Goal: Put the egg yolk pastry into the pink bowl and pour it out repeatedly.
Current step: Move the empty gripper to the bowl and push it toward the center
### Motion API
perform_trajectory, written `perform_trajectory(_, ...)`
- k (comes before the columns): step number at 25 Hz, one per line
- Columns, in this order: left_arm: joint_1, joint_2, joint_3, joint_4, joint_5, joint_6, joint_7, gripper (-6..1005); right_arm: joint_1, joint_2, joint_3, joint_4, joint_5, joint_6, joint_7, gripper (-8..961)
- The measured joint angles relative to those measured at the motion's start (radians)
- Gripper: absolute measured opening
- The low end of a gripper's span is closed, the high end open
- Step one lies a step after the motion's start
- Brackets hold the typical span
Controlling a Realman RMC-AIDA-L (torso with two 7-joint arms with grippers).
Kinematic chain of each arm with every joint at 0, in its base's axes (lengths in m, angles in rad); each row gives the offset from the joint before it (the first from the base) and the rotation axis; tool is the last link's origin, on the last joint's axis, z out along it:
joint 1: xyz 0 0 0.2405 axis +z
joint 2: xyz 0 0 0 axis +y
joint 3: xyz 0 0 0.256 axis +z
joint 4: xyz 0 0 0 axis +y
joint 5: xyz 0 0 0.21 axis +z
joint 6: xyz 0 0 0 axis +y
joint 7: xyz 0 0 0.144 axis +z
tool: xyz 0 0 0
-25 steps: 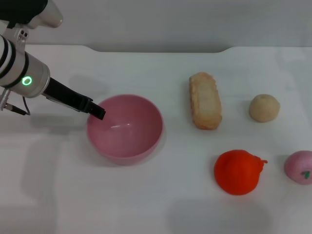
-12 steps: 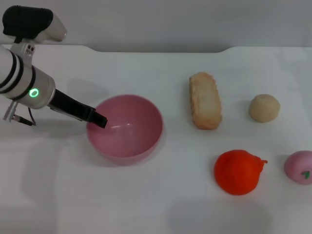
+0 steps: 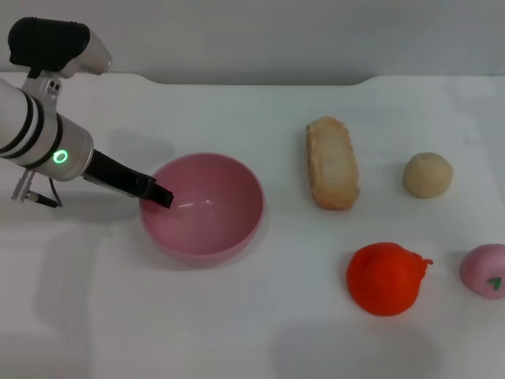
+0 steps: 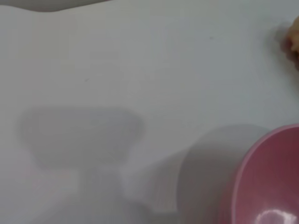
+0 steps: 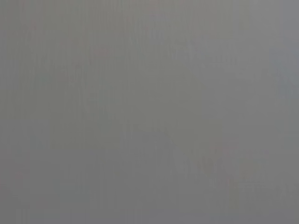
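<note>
At the pink bowl's (image 3: pixel 203 207) left rim, the left gripper (image 3: pixel 160 195) clamps the wall. The egg yolk pastry (image 3: pixel 428 174) sits far right, beside the bread (image 3: pixel 331 163).

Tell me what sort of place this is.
Probably a lab test bench, not a real kitchen: a plain white table against a bare wall, toy-like food such as the egg yolk pastry and bread, and the left gripper at the pink bowl.
</note>
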Motion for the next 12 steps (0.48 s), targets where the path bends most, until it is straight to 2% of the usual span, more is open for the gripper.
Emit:
perform_trajectory(4, 0.006, 0.002, 0.026, -0.001, 0.003, -0.004, 0.002, 699, 0.0, 0.0, 0.0, -0.001, 0.003, 0.002, 0.0, 725)
perform_trajectory(9, 0.003, 0.003, 0.053, -0.001, 0.007, -0.004, 0.022, 563, 0.001, 0.0, 0.0, -0.001, 0.006, 0.003, 0.0, 725)
perform_trajectory(12, 0.001, 0.003, 0.07, 0.001, 0.009, -0.006, 0.024, 334, 0.002, 0.0, 0.0, -0.001, 0.007, 0.003, 0.0, 725)
